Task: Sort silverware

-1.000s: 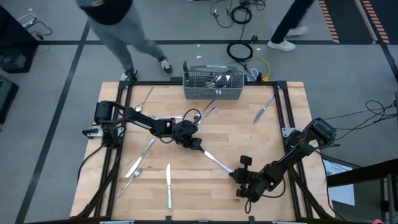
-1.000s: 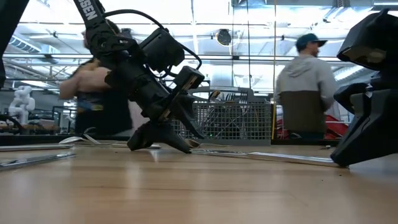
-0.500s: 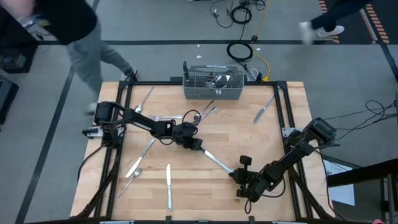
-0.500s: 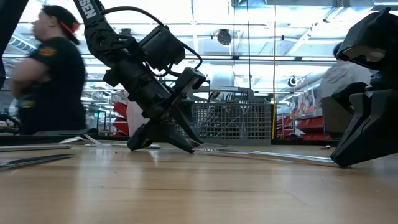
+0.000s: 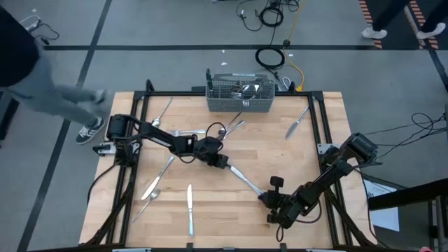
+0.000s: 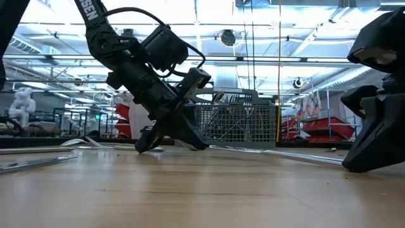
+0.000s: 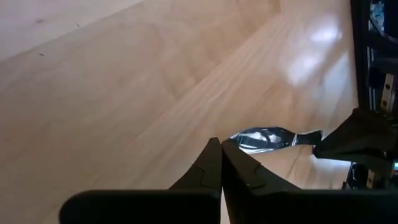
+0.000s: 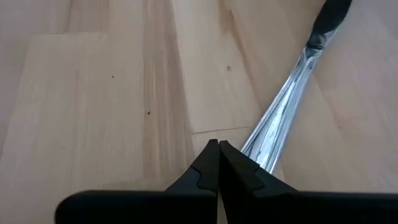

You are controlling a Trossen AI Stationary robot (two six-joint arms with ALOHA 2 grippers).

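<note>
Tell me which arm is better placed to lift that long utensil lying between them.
Left. Its claw is already shut on one end of the utensil. The right claw sits shut at the other end, beside the piece, not gripping it.

bright overhead light, glare on tabletop (image 7: 311,50)

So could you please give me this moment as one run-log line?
left gripper: shut on slim shiny silver utensil, mid-table | right gripper: shut, at utensil's other end | grey wire-mesh basket: far edge
</note>
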